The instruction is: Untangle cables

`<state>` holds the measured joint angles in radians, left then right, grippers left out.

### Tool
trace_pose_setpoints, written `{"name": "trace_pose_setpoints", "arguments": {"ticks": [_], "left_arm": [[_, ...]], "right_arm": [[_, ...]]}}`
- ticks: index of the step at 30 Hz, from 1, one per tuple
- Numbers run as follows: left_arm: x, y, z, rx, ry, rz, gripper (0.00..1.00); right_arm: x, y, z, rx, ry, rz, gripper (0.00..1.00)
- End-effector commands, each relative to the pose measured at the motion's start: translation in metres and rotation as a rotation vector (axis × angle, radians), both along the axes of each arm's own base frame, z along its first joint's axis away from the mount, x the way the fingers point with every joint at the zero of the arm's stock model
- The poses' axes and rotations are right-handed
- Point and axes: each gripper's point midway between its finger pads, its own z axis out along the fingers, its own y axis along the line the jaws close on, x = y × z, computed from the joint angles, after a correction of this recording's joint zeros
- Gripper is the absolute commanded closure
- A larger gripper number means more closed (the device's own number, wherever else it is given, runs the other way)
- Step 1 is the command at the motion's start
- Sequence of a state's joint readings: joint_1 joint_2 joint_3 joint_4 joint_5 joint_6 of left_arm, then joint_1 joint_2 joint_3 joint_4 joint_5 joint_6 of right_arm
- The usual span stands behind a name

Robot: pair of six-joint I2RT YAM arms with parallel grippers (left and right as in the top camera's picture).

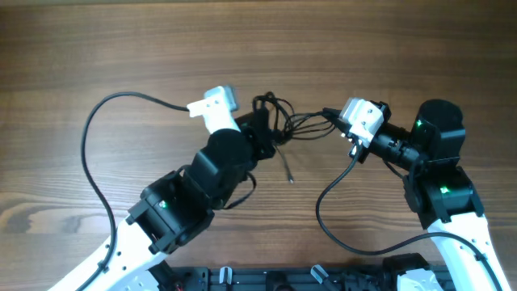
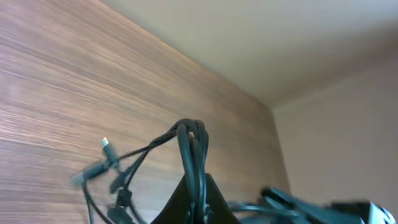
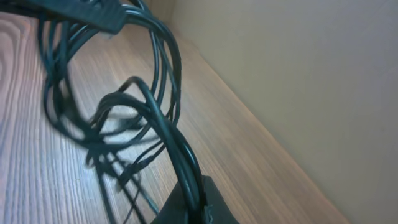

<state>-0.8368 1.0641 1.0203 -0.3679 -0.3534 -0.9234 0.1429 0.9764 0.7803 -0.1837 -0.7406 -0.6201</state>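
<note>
The cables [image 1: 284, 123] are thin black cords bunched in a tangle at mid-table between my two grippers. My left gripper [image 1: 271, 129] is shut on the left side of the bundle. In the left wrist view a loop of cables [image 2: 189, 140] rises from between the dark fingers [image 2: 219, 208], and a small plug [image 2: 106, 144] hangs to the left. My right gripper [image 1: 329, 114] is shut on strands at the tangle's right side. Those cables [image 3: 168, 140] arch out of its fingers [image 3: 214, 205]. One loose strand [image 1: 287, 168] trails toward the front.
Thick black wires [image 1: 95, 137] [image 1: 327, 202] run from each white camera unit [image 1: 216, 103] [image 1: 361, 117] and loop over the wooden table [image 1: 121, 48]. A black rail [image 1: 291, 279] lies along the front edge.
</note>
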Motion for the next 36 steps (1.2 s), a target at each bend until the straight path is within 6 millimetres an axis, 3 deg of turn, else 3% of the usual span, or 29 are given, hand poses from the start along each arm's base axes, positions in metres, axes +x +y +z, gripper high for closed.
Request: {"name": "trace_pose_setpoints", "arguments": {"ticks": [1, 3, 6, 10, 16, 21, 25, 28, 31, 33, 35, 36], "left_arm": [[0.012, 0.023, 0.011, -0.020, -0.022, 0.120, 0.96], [0.011, 0.024, 0.012, -0.020, -0.023, 0.120, 0.96], [0.008, 0.031, 0.015, -0.017, -0.029, 0.137, 0.96], [0.003, 0.041, 0.028, -0.041, -0.059, 0.156, 0.96], [-0.006, 0.066, 0.057, -0.088, -0.141, 0.221, 0.96], [-0.014, 0.097, 0.077, -0.116, -0.205, 0.328, 0.96], [-0.016, 0.105, 0.087, -0.141, -0.234, 0.362, 0.96], [-0.016, 0.105, 0.090, -0.157, -0.244, 0.362, 0.96], [-0.016, 0.105, 0.091, -0.158, -0.246, 0.363, 0.96], [-0.016, 0.106, 0.091, -0.156, -0.247, 0.370, 0.96], [-0.015, 0.108, 0.092, -0.076, -0.275, 0.363, 0.96], [-0.015, 0.110, 0.093, -0.020, -0.293, 0.358, 0.96]], "right_arm": [[-0.001, 0.000, 0.001, 0.027, 0.028, -0.012, 0.96], [0.010, -0.010, 0.001, 0.055, 0.073, -0.117, 0.96], [0.043, -0.057, -0.004, 0.205, 0.233, -0.533, 0.96], [0.052, -0.091, -0.014, 0.436, 0.404, -0.831, 0.96], [0.046, -0.092, -0.028, 0.824, 0.725, -0.984, 0.96], [0.028, -0.080, -0.054, 1.192, 1.158, -1.116, 0.96], [0.009, -0.069, -0.072, 1.436, 1.496, -1.238, 0.96], [-0.002, -0.054, -0.075, 1.495, 1.680, -1.238, 0.84], [-0.007, -0.046, -0.074, 1.445, 1.725, -1.193, 0.61], [-0.008, -0.045, -0.074, 1.378, 1.693, -1.159, 0.40], [-0.009, -0.044, -0.074, 1.212, 1.575, -1.081, 0.09], [-0.010, -0.044, -0.075, 1.127, 1.515, -1.046, 0.00]]}}
